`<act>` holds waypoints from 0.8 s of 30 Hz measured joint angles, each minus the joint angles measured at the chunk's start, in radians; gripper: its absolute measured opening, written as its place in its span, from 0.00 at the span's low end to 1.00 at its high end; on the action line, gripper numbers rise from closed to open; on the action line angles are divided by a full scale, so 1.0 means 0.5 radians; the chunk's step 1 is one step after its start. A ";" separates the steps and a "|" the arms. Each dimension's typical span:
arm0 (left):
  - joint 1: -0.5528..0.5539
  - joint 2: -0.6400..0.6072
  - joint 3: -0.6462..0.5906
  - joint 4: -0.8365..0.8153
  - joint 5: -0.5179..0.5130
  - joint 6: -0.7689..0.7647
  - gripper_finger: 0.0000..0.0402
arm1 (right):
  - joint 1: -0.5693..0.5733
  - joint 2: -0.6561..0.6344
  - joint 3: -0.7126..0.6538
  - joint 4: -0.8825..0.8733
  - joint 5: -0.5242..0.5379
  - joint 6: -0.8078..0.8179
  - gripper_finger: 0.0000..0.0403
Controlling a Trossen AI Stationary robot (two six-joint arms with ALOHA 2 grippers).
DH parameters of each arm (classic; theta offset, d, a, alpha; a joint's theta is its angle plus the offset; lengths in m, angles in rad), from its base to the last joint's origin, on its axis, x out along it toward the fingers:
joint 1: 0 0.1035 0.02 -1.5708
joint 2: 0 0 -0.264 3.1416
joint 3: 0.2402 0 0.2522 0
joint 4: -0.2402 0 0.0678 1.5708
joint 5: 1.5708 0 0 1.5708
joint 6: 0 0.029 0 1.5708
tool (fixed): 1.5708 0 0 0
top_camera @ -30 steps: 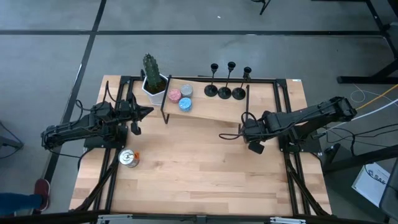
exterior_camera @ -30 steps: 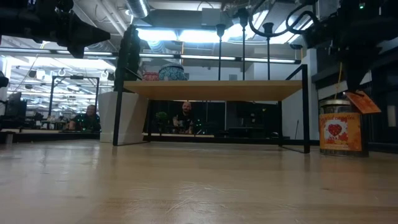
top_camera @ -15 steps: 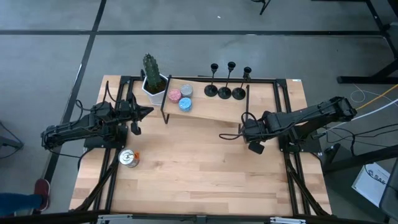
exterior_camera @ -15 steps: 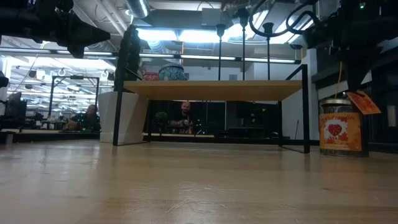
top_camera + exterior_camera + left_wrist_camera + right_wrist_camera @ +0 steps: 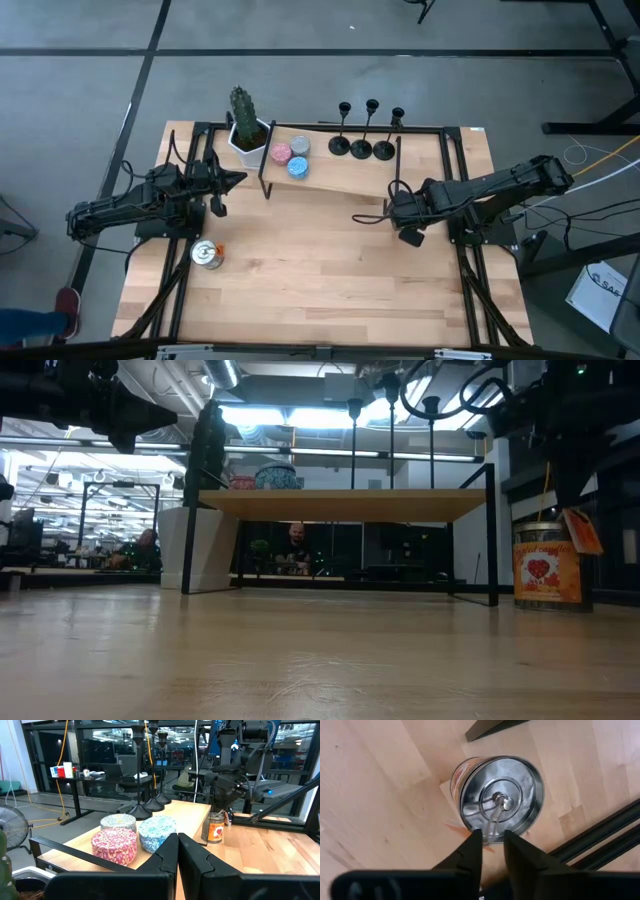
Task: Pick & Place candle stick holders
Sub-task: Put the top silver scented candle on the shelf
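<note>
Only right gripper (image 5: 489,851) moved, jaws cracked open over can (image 5: 497,795) by table (image 5: 330,290) edge; left gripper (image 5: 177,851) shut, empty.

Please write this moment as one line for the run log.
left tool: shut, waiting at table's left | right tool: slightly open over metal can | candle stick holders: all three on shelf, untouched

A wooden table (image 5: 300,270) carries a low shelf (image 5: 340,172); a plant pot (image 5: 248,140) beside it, two cans (image 5: 207,254) in front.
</note>
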State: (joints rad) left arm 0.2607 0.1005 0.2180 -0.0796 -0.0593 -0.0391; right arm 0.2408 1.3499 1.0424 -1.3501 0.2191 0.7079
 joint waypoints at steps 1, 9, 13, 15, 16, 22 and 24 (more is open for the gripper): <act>0.000 0.000 0.000 -0.001 0.000 0.000 0.01 | 0.000 0.000 0.000 0.000 0.015 0.031 0.24; 0.000 0.000 0.000 0.000 0.000 0.000 0.01 | -0.002 0.000 0.000 0.027 0.136 0.191 0.35; 0.000 0.000 0.000 0.000 0.001 0.000 0.01 | -0.015 0.000 0.000 0.101 0.274 0.123 0.35; 0.001 0.000 0.000 0.000 0.000 0.000 0.01 | -0.030 0.000 0.000 0.128 0.293 0.071 0.35; 0.000 0.000 0.000 0.000 0.000 0.000 0.01 | -0.038 0.000 -0.004 0.145 0.295 0.040 0.35; 0.001 0.000 0.000 -0.001 0.000 0.000 0.01 | -0.075 -0.002 -0.187 0.306 0.285 -0.056 0.35; 0.001 0.000 0.000 0.000 0.001 0.000 0.01 | -0.075 -0.002 -0.240 0.358 0.287 -0.056 0.35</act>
State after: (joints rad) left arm 0.2611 0.1005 0.2180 -0.0795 -0.0590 -0.0391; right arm 0.2035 1.3491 0.9223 -1.1712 0.3628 0.6800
